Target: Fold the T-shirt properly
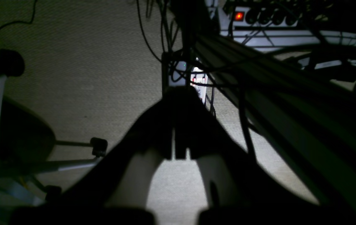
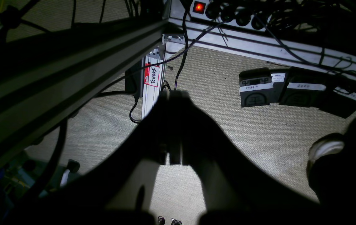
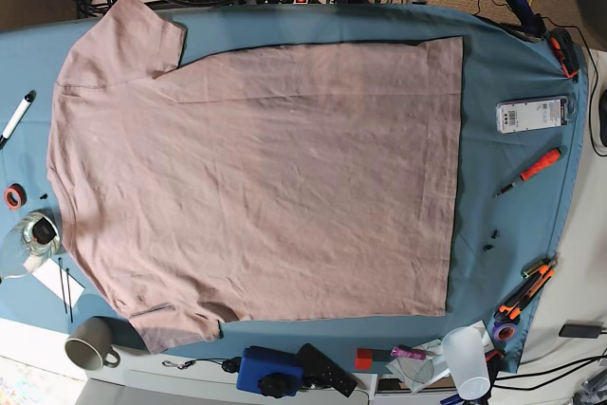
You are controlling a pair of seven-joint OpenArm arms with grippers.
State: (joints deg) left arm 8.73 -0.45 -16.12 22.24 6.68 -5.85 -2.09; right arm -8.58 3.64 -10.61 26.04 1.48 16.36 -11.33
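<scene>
step: not begun, T-shirt (image 3: 256, 177) lay flat, unfolded | left hand (image 1: 179, 156) closed, empty | right hand (image 2: 175, 161) closed, empty | next: both likely reach the T-shirt's edge, open, pinch

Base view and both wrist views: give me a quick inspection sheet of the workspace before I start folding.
Surface: blue cloth on the table.
Job's things: T-shirt spread flat, unfolded, sleeves at the left.
Clutter: mug, orange screwdriver, marker, plastic cup along the edges.
Grippers: left gripper and right gripper just past the table's far edge over carpet, jaws shut, empty.
Cables: tangle at power strip.
Surroundings: foot pedals on the floor.
</scene>
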